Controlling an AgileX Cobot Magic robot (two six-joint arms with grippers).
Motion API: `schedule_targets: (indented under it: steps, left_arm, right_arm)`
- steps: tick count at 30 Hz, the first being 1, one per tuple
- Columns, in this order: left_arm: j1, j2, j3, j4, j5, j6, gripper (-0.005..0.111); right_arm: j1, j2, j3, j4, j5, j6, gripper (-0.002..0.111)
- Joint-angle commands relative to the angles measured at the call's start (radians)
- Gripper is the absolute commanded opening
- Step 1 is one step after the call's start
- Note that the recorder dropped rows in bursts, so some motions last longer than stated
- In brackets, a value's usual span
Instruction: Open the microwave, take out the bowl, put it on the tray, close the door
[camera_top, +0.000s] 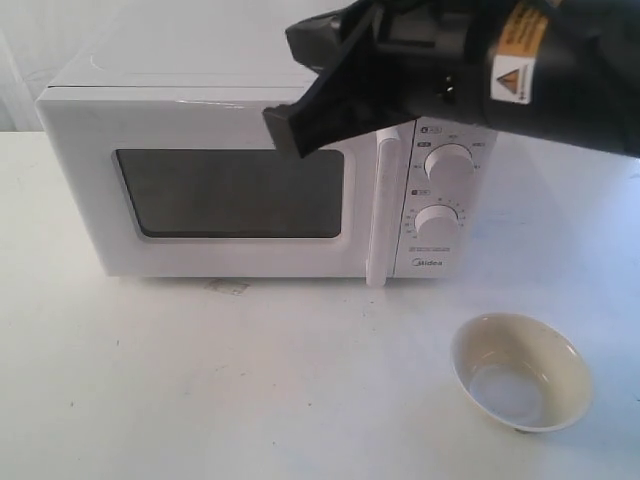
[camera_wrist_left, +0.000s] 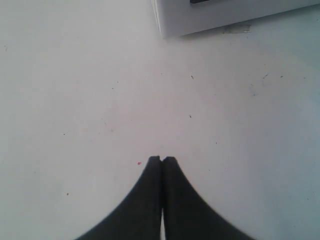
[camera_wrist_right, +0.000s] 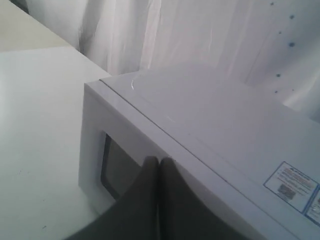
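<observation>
The white microwave (camera_top: 75, 150) stands at the back of the table with its door (camera_top: 88, 215) closed; the dark window (camera_top: 235, 193) and the bar handle (camera_top: 381, 215) face me. The cream bowl (camera_top: 520, 370) sits upright on the table in front of the knob panel, to the right. My right gripper (camera_top: 285, 130) is shut and empty, hovering by the door's upper edge, left of the handle; in the right wrist view its tips (camera_wrist_right: 159, 160) lie over the microwave's top front edge (camera_wrist_right: 210, 115). My left gripper (camera_wrist_left: 162, 159) is shut above bare table near a microwave corner (camera_wrist_left: 225, 15). No tray is in view.
Two round knobs (camera_top: 449, 163) (camera_top: 438, 222) sit on the right panel. A sticker (camera_wrist_right: 292, 181) lies on the microwave's top. White curtains (camera_wrist_right: 200, 30) hang behind. The white tabletop (camera_top: 250, 390) stretches out in front of the microwave.
</observation>
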Motion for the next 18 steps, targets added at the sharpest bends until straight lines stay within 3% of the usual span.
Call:
schedule_targets:
  steps: [1,8,18]
  left_arm:
    - [-0.006,-0.006,0.004,-0.006,0.002,-0.004,0.000]
    - [-0.006,-0.006,0.004,-0.006,0.002,-0.004,0.000]
    - [-0.006,-0.006,0.004,-0.006,0.002,-0.004,0.000]
  right_arm:
    - [0.002,-0.092,0.004,0.001,0.082,-0.003,0.000]
    - [-0.068,-0.198,0.006,-0.001,0.210,-0.007,0.000]
    - [-0.243,-0.374,0.176,0.001,0.132,0.014,0.000]
